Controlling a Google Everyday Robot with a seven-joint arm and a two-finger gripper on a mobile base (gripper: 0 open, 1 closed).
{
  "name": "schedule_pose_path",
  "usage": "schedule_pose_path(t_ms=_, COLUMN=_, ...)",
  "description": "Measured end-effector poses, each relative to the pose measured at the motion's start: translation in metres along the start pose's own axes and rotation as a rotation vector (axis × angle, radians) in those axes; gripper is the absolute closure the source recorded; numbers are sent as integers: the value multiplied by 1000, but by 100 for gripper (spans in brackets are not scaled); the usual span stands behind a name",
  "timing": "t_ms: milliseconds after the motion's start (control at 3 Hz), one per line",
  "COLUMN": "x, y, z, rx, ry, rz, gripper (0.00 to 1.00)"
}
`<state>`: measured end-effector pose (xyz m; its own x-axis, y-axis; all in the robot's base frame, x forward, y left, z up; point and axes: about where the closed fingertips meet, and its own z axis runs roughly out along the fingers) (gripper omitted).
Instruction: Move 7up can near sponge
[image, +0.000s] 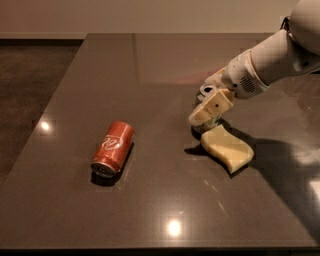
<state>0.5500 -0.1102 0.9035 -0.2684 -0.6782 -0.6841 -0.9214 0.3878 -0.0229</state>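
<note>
The 7up can (206, 91) stands upright on the dark table (150, 75), mostly hidden by my gripper; only its silver top and a dark sliver at its base show. My gripper (209, 104) reaches in from the right and is open around the can, with a beige finger (212, 107) across its front. The pale yellow wavy sponge (227, 149) lies flat just to the front right of the can, almost touching it.
A red can with a white logo (113, 148) lies on its side at the left middle of the table. My white arm (270, 65) crosses the right rear of the table. The table's left edge borders a dark floor (30, 75).
</note>
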Motion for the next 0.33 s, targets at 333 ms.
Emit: schedule_pose_path(t_ms=333, x=0, y=0, z=0, rx=0, ry=0, rz=0, gripper=0)
